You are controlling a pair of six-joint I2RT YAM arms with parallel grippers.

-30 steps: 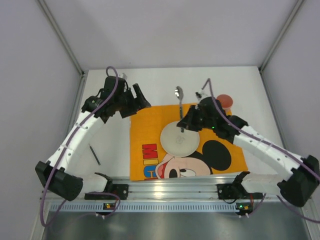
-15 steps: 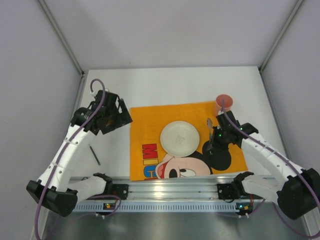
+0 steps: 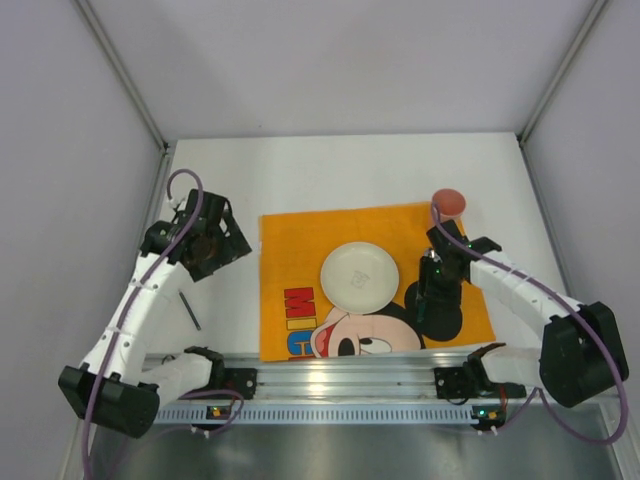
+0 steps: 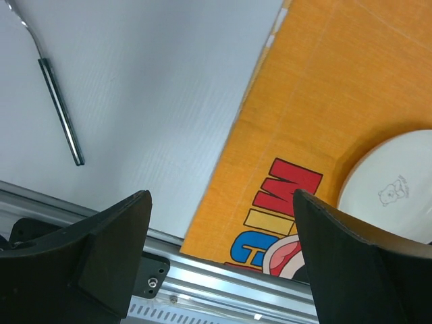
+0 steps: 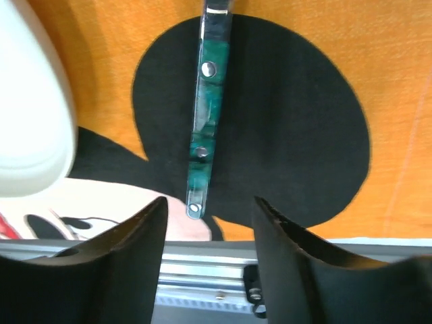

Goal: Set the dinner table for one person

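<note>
Right claw (image 5: 209,200) is hanging just above the orange Mickey cloth (image 5: 398,101) with its fingers apart, not gripping anything. Under the gap, a green-handled utensil (image 5: 206,115) is lying flat on Mickey's black ear, touching neither finger. Its head is running out of the top of the wrist view, so I can't tell what kind it is. Just to the left, the white plate (image 3: 359,276) is sitting mid-cloth. The red cup (image 3: 448,201) is standing at the cloth's far right corner, and I can't tell whether it's on the cloth or just off it.

Left claw (image 4: 221,196) is gaping wide too, and it's empty. It's hovering off the cloth's left edge, over the bare white dinner table (image 3: 330,170), which is lying under everything and filling the whole workspace. A thin dark-handled utensil (image 4: 61,111) is lying alone on the table, left of the cloth and well apart from it.

Progress-wise, I'd say this is getting close. Cloth, plate, cup and one utensil right of the plate are all looking placed. What's remaining, I'm guessing, is the stray utensil, which probably belongs on the cloth left of the plate. The left arm is sitting nearest to it.
</note>
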